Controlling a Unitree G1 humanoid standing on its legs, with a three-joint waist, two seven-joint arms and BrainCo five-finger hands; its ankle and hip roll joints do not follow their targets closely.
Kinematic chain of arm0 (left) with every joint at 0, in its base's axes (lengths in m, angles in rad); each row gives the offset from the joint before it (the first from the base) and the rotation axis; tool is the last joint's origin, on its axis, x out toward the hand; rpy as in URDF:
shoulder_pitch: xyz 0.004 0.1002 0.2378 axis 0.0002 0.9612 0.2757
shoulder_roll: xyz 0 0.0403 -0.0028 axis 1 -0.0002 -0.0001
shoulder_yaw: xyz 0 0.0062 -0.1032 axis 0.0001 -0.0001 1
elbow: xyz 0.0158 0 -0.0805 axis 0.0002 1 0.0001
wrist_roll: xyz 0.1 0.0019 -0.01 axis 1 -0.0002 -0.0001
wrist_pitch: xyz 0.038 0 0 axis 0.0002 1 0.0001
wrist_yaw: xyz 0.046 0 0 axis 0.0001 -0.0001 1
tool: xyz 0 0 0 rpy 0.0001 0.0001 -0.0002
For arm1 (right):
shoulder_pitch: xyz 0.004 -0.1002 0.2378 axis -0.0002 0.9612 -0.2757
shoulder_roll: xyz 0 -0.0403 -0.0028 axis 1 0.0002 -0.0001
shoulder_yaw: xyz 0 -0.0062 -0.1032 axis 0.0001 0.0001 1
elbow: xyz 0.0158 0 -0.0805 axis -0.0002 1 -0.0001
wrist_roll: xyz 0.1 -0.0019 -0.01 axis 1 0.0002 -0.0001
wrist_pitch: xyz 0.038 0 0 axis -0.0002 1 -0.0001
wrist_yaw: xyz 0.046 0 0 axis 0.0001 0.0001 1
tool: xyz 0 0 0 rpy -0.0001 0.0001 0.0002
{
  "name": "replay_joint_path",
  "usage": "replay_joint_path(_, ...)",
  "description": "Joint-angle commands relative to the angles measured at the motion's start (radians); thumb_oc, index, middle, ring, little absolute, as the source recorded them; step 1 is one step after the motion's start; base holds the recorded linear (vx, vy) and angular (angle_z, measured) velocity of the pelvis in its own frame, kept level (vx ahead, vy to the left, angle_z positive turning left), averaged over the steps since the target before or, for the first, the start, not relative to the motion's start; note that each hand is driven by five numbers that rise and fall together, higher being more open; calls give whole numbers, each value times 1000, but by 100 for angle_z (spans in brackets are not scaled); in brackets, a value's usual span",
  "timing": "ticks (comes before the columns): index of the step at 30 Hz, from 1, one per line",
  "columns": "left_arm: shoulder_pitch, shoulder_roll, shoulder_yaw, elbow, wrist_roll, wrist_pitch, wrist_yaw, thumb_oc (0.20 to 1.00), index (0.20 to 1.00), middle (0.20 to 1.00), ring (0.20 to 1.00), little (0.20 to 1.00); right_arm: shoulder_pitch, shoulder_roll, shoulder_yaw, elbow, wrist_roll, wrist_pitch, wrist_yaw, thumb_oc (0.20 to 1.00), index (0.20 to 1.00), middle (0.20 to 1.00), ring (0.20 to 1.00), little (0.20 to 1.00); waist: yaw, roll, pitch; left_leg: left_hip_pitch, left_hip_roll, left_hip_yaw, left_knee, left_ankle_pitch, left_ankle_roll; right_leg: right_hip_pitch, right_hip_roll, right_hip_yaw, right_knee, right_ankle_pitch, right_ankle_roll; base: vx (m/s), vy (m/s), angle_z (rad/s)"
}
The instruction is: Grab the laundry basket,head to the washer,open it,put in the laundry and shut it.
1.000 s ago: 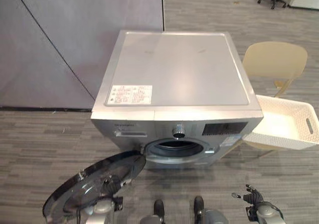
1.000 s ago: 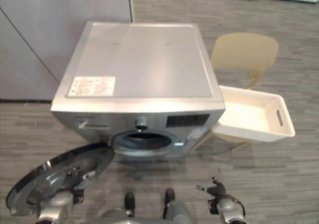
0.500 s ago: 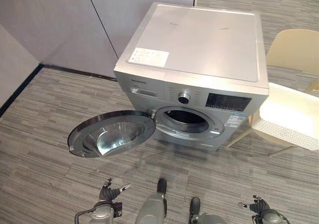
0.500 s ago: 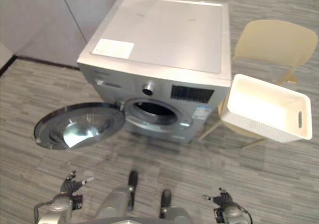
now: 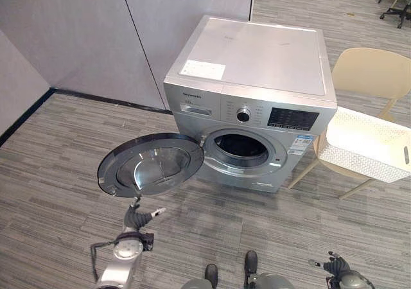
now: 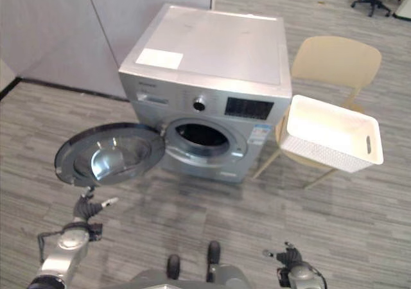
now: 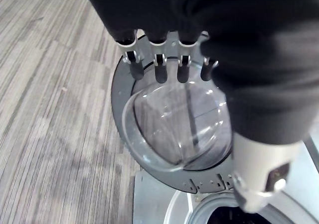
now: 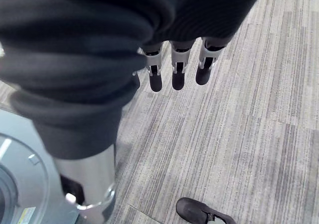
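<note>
Our left hand hangs empty, fingers loose, just below the round glass-and-chrome washer door, swung wide open. The silver front-loading washer is central. The white perforated laundry basket rests on a beige chair at the right, nearer our right hand, also slack.

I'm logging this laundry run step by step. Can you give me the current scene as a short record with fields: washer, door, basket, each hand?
washer: silver front-loader, against a grey wall
door: round glass door swung wide open to the robot's left, drum opening exposed
basket: white laundry basket resting on a beige chair beside the washer, in neither hand
left hand: open, raised just short of the door, holding nothing
right hand: open, low over the floor, holding nothing
</note>
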Motion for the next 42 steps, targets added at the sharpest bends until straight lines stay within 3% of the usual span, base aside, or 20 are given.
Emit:
replay_joint_path(1,-136,71,-1,63,97,-45,57,1000,1000,1000,1000,1000,-18,-54,19,11,-4,-20,1,1000,1000,1000,1000,1000,-15,-36,-51,-86,-25,2,72,35,-36,97,-33,19,5,-59,91,66,57,-3)
replay_joint_path(5,-270,144,-46,140,130,-40,89,1000,1000,1000,1000,1000,-34,-64,33,18,-12,-20,7,1000,1000,1000,1000,1000,-29,-36,-59,-93,-23,14,72,29,-35,91,-35,22,7,-61,97,50,50,-2)
replay_joint_path(10,-495,283,-142,371,161,-15,96,1000,1000,1000,1000,1000,-82,-78,88,23,-26,-19,13,1000,1000,1000,1000,1000,-57,-36,-55,-155,-10,46,87,29,-28,21,-31,54,21,-45,107,-48,36,-21)
replay_joint_path(15,-661,364,-213,526,176,-1,84,1000,1000,1000,1000,1000,-126,-74,133,20,-27,-18,14,1000,1000,1000,1000,1000,-67,-55,-15,-256,-1,59,123,34,-22,-76,-30,69,37,-17,109,-107,26,-24)
replay_joint_path(18,-774,421,-275,685,208,15,61,1000,1000,1000,1000,1000,-172,-67,177,-14,-6,-27,14,1000,1000,1000,1000,1000,-74,-84,25,-348,13,61,160,42,-19,-155,-33,79,51,13,115,-142,3,-12)
replay_joint_path(27,-780,426,-284,796,240,19,20,1000,1000,1000,1000,1000,-189,-76,202,-68,9,-39,25,1000,1000,1000,1000,1000,-76,-115,45,-406,13,57,184,36,-19,-194,-36,69,51,21,116,-11,7,-3)
replay_joint_path(30,-745,411,-258,733,218,12,29,1000,1000,1000,1000,1000,-175,-69,198,-87,6,-42,26,1000,1000,1000,1000,1000,-71,-117,46,-409,9,48,184,34,-18,-192,-41,61,47,22,117,20,0,3)
replay_joint_path(33,-651,383,-209,521,159,-8,63,1000,1000,1000,1000,1000,-162,-61,189,-108,-9,-40,26,1000,1000,1000,1000,1000,-49,-116,55,-404,4,43,189,27,-18,-185,-45,52,53,13,114,12,1,1)
replay_joint_path(37,-506,388,-117,220,174,-22,106,1000,1000,1000,1000,1000,-142,-61,160,-123,-25,-39,25,1000,1000,1000,1000,1000,-25,-110,56,-391,-6,34,189,16,-17,-175,-45,41,58,-6,108,23,-2,12)
replay_joint_path(42,-425,391,-5,64,219,-23,172,1000,1000,1000,1000,1000,-122,-57,142,-127,-43,-36,27,1000,1000,1000,1000,1000,-11,-105,56,-387,-8,23,186,15,-17,-173,-46,28,65,-14,101,-5,-18,8)
